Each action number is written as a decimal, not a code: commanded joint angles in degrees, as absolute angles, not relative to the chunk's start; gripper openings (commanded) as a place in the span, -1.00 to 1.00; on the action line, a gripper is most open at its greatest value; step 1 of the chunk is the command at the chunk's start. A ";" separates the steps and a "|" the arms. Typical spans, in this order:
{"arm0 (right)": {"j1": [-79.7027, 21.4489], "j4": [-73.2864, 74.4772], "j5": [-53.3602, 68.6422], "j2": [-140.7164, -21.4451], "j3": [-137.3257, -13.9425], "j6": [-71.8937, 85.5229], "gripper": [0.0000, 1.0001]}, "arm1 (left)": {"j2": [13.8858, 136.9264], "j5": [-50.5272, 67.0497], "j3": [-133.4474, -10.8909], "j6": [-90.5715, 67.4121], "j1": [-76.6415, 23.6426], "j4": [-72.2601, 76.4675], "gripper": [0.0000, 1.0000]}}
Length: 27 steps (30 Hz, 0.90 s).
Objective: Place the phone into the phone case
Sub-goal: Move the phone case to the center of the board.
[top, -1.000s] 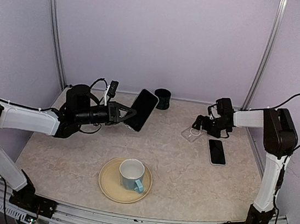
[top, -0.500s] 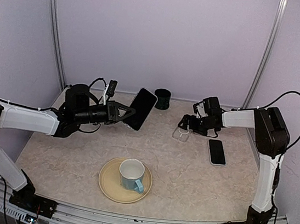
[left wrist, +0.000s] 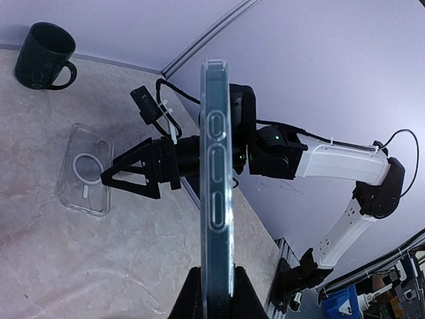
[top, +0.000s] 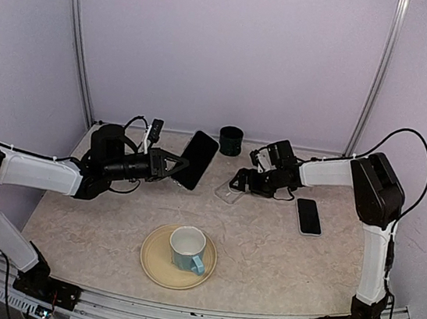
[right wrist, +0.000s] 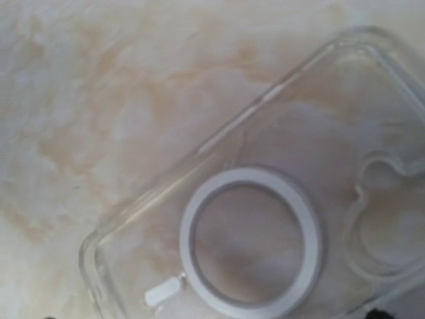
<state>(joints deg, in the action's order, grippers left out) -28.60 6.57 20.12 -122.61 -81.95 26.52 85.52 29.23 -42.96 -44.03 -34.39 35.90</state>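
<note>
Phone (top: 198, 160) sits clenched edge-up in the left gripper (top: 172, 166), left of centre; just right, the phone case (top: 229, 192) lies flat on the table, the right gripper (top: 240, 185) spread wide at its rim. Aligning seems in hand; later the phone must tilt flat over the phone case and press in

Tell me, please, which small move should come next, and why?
Probably the right end effector should leave the clear case and rise toward the phone to take it: the phone is gripped and held off the table, while the case lies flat, empty, beside the open right end effector.
</note>
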 commanded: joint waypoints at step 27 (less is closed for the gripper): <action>-29.36 -34.99 43.51 -86.56 -51.90 39.12 0.99 | 95.77 29.32 -45.50 -59.26 -38.68 67.54 -1.00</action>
